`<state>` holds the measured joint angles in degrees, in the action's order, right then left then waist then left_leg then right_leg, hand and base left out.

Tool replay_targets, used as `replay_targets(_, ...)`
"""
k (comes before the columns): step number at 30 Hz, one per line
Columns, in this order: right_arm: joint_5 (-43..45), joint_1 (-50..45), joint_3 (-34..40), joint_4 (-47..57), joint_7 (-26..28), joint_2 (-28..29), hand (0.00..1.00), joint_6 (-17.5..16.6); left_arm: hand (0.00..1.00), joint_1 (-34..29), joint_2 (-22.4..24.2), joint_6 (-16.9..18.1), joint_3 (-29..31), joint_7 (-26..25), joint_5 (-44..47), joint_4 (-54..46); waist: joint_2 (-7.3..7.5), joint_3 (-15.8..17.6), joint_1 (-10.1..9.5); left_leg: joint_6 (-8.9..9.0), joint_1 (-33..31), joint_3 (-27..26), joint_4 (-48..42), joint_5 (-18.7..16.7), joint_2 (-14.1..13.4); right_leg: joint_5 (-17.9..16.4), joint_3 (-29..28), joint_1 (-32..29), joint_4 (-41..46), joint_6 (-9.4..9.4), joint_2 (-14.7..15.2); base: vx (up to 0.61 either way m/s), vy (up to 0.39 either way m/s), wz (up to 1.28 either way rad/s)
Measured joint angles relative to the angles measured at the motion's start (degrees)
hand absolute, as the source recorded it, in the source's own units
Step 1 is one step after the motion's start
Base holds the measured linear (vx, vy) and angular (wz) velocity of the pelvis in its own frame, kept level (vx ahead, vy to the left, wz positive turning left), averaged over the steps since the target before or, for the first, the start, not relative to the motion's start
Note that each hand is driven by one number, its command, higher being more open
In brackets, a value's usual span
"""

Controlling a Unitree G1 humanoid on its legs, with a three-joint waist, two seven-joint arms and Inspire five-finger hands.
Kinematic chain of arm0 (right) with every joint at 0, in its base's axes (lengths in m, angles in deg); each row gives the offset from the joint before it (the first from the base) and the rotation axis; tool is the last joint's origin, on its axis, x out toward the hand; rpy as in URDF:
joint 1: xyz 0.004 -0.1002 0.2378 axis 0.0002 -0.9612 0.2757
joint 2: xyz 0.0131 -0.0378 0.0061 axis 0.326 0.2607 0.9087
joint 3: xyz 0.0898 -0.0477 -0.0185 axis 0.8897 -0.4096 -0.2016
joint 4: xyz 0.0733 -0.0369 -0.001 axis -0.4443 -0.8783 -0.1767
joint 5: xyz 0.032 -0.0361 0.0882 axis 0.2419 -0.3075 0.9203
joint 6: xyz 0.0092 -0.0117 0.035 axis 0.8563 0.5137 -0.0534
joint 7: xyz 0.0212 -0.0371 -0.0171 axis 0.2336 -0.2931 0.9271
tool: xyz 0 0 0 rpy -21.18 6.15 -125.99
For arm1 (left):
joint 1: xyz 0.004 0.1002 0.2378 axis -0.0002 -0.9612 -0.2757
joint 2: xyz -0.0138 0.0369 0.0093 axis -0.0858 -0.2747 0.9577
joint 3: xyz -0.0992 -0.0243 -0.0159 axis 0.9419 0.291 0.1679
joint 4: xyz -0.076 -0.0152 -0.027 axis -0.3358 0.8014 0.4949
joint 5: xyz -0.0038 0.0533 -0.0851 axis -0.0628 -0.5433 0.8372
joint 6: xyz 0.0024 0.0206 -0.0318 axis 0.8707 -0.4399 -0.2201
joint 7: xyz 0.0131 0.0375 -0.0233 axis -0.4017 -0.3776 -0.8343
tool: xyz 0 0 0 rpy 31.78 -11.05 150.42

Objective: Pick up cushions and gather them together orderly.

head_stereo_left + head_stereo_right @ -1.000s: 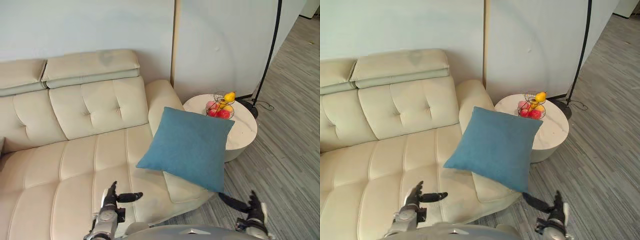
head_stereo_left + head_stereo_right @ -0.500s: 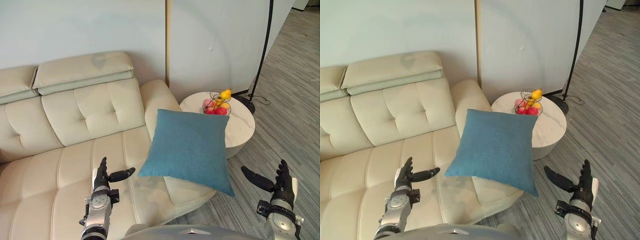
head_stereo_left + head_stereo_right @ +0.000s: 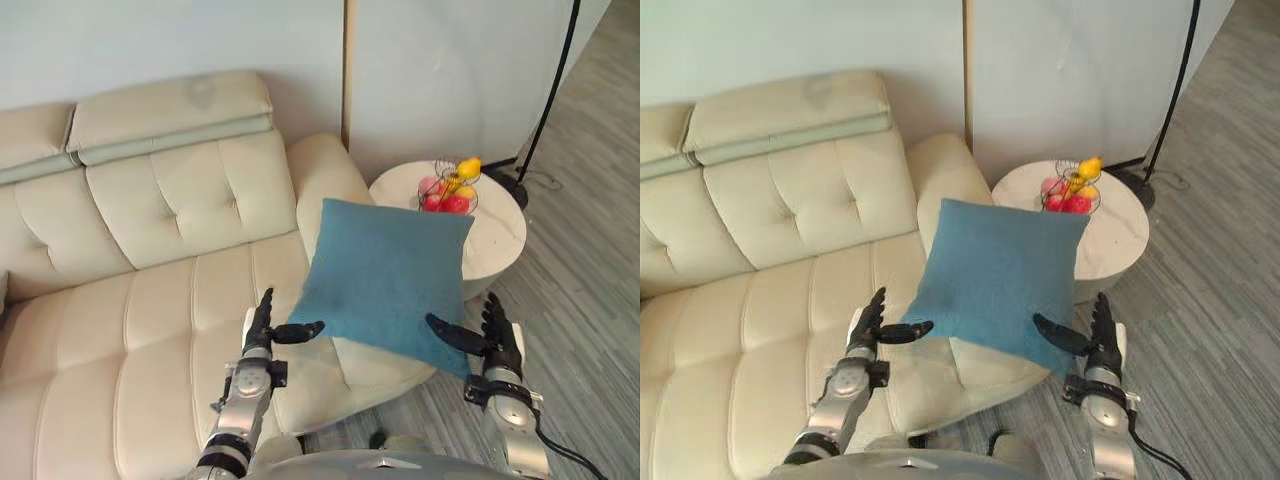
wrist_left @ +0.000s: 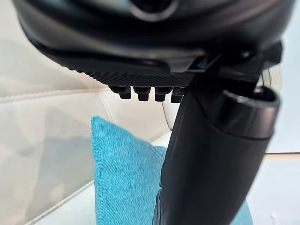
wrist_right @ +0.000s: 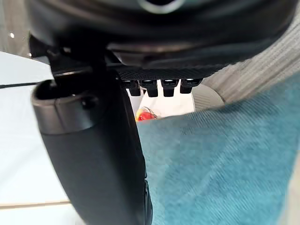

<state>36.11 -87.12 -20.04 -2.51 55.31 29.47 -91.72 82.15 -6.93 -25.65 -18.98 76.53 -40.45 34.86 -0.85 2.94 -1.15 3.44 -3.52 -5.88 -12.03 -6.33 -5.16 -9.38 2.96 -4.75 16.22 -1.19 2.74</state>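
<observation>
Between left hand (image 3: 262, 322), right hand (image 3: 498, 340): cushion (image 3: 385, 270)

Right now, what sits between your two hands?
The blue cushion: its lower edge spans the stretch between the left hand and right hand, seen in the left eye view.

I record the cushion (image 3: 385, 275) as plain teal-blue, finely woven, with no print. The sofa (image 3: 150, 300) is cream, button-tufted with stitched panels. The side table (image 3: 500, 235) is white; its dark wire basket (image 3: 447, 186) holds red and yellow fruit (image 3: 445, 203). The floor (image 3: 590, 300) is grey striped planking. The left hand (image 3: 262, 325) and right hand (image 3: 497, 335) are black.
</observation>
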Motion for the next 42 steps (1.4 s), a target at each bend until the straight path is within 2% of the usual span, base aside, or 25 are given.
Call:
replay_targets(5,1.0,4.8,-3.3,-3.5,-1.0,0.9,1.00,0.0,1.00,3.6,1.6,0.0,-4.4,-1.0,0.1,-0.1,0.13,2.3,-0.03,0.16,-5.0,0.2,-2.0,0.7,0.0,-0.3,0.1,-5.7,3.4,0.47,0.2,-0.09,-0.026,0.03)
replay_targets(8,1.6,9.4,-6.3,-5.4,-2.5,1.9,1.00,0.0,1.00,8.3,2.3,0.0,-7.7,-2.3,0.2,-0.1,0.30,4.9,-0.04,0.21,-12.0,0.1,-5.4,0.8,-0.4,-0.4,-0.3,-13.2,7.4,0.76,0.1,-0.16,-0.037,-0.05)
replay_targets(9,2.2,11.2,-7.3,-5.7,-3.5,2.1,0.00,0.1,1.00,10.3,2.3,-0.1,-8.4,-2.8,0.2,0.0,0.32,5.8,-0.10,0.19,-14.4,0.0,-6.4,0.8,-0.6,-0.3,-0.6,-15.9,8.8,0.86,0.0,-0.16,-0.035,-0.07)
replay_targets(10,2.2,11.8,-7.4,-5.7,-3.9,2.2,0.00,0.1,1.00,11.0,2.3,-0.2,-8.5,-3.1,0.2,0.0,0.30,6.2,-0.11,0.18,-15.3,-0.1,-6.7,0.9,-0.6,-0.2,-0.6,-16.8,9.1,0.97,0.0,-0.14,-0.039,-0.07)
replay_targets(11,2.2,13.1,-8.0,-5.7,-4.7,2.2,0.00,0.1,0.00,12.4,2.2,-0.4,-9.1,-3.6,0.2,0.0,0.31,7.2,-0.13,0.20,-16.0,-0.2,-6.9,1.2,-0.7,0.0,-0.8,-17.6,9.4,1.09,-0.1,-0.10,-0.030,-0.04)
replay_targets(14,3.3,15.6,-9.1,-5.7,-6.6,2.0,0.00,0.1,0.00,15.4,1.2,-0.5,-10.3,-4.5,0.2,0.0,0.35,7.8,-0.11,0.28,-18.1,-0.4,-7.0,1.9,-0.9,0.6,-0.9,-20.1,9.9,1.28,-0.2,-0.05,-0.026,-0.04)
replay_targets(20,5.6,17.4,-9.5,-4.0,-8.4,1.3,0.00,0.0,0.00,20.3,0.0,-0.5,-12.9,-6.2,1.7,-0.5,0.17,8.6,-0.13,0.19,-19.4,-0.7,-6.9,2.4,-1.0,2.0,-1.3,-21.1,9.0,1.16,-0.4,0.00,0.009,-0.03)
replay_targets(24,6.8,17.4,-11.2,-0.9,-8.4,-0.2,0.00,-0.3,0.00,20.4,-1.0,-0.5,-14.1,-7.4,2.8,-3.7,0.18,8.6,-0.13,-0.28,-19.4,-1.3,-6.3,2.7,-1.0,3.1,-1.8,-20.8,7.4,0.87,-0.5,0.00,0.019,-0.07)
replay_targets(29,7.7,14.1,-12.6,5.3,-8.4,-0.5,0.00,-0.7,0.00,20.2,-1.5,-0.4,-17.1,-8.3,4.0,-7.2,0.15,8.7,-0.23,-0.40,-17.1,-1.3,-5.1,2.8,-0.9,3.8,-1.7,-17.8,4.7,0.46,-0.4,0.02,0.005,0.00)
replay_targets(38,7.5,3.7,-13.5,15.6,-8.1,-0.8,0.00,-0.7,0.00,9.8,-1.3,-0.4,-17.9,-7.2,6.2,-20.5,-0.12,8.4,0.02,-0.38,-9.8,-1.8,-1.3,2.8,-0.6,3.7,-1.7,-11.3,2.0,0.40,-0.4,0.06,0.004,-0.03)
replay_targets(40,6.3,-0.6,-14.3,19.9,-7.3,-0.4,0.00,-0.7,0.00,4.1,-1.2,-0.4,-17.9,-7.0,6.7,-24.4,-0.58,7.7,-0.09,-0.39,-6.8,-1.7,0.1,2.8,-0.1,3.0,-1.5,-8.6,1.8,0.08,0.1,0.05,0.016,0.06)
replay_targets(42,5.3,-2.5,-14.5,21.6,-6.7,-0.3,0.00,-0.7,0.00,1.3,-1.1,-0.3,-17.9,-6.8,6.7,-26.2,-0.86,6.5,-0.15,-0.40,-5.9,-1.5,0.6,2.8,0.2,2.7,-1.4,-7.9,1.7,-0.04,0.3,0.03,0.017,0.08)
